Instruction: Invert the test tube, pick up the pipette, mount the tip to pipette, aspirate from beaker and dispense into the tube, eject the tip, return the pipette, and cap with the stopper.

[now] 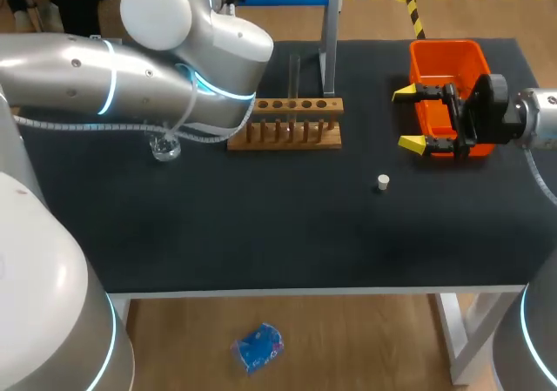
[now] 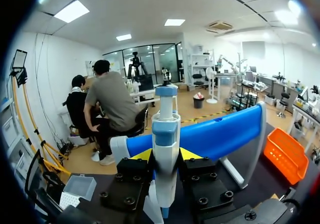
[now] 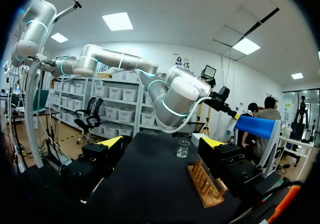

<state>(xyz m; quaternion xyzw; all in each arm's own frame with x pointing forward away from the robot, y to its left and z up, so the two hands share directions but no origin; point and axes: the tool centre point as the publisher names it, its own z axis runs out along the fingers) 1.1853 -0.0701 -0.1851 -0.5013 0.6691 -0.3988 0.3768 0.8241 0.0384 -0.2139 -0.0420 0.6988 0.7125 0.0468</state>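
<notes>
A white and blue pipette (image 2: 165,134) stands upright between the yellow-tipped fingers of my left gripper (image 2: 165,156), which is shut on it, close to the blue pipette stand (image 2: 220,134). In the head view my left arm (image 1: 130,69) hides that gripper. The wooden tube rack (image 1: 291,123) holds a clear test tube (image 1: 294,73). A glass beaker (image 1: 164,150) sits left of the rack, also seen as the beaker (image 3: 183,149) ahead of my right gripper. A white stopper (image 1: 383,182) lies on the mat. My right gripper (image 1: 416,118) is open and empty beside the orange bin (image 1: 448,56).
The stand's grey post (image 1: 329,34) rises behind the rack. A tip box (image 2: 77,186) sits near my left gripper. The black mat (image 1: 261,225) reaches to the table's front edge. My left arm (image 3: 175,94) spans the back left of the table.
</notes>
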